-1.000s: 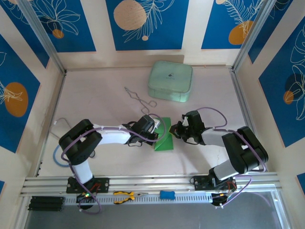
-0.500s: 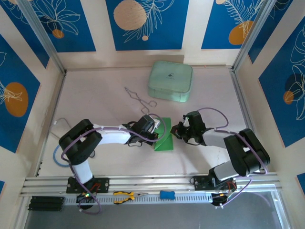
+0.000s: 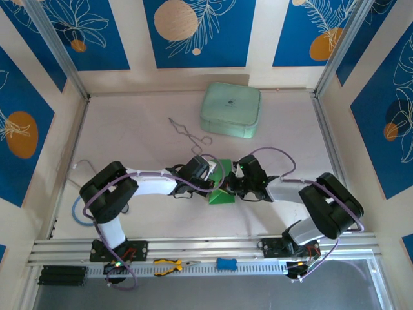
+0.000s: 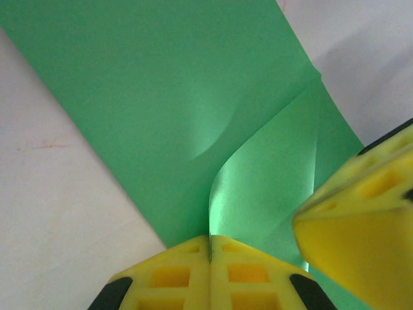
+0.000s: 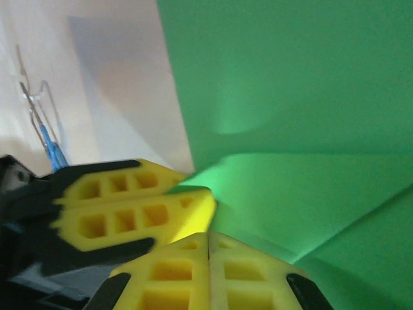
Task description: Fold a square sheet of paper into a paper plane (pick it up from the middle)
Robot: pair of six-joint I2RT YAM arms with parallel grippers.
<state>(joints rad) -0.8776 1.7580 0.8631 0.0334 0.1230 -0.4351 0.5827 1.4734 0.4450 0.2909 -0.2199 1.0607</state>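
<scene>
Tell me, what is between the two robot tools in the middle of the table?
The green sheet of paper, partly folded, lies between the left tool and the right tool; the top view shows it.

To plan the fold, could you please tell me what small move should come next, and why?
Probably the right claw should slide its shut tips along the fold while the left claw holds the sheet, to press it flat. Both claws are shut, but only the left one pinches the green sheet, which bulges up between them in a soft curl with no sharp crease there yet.

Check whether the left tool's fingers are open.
No, the left tool is shut, pinching an edge of the green paper.
</scene>
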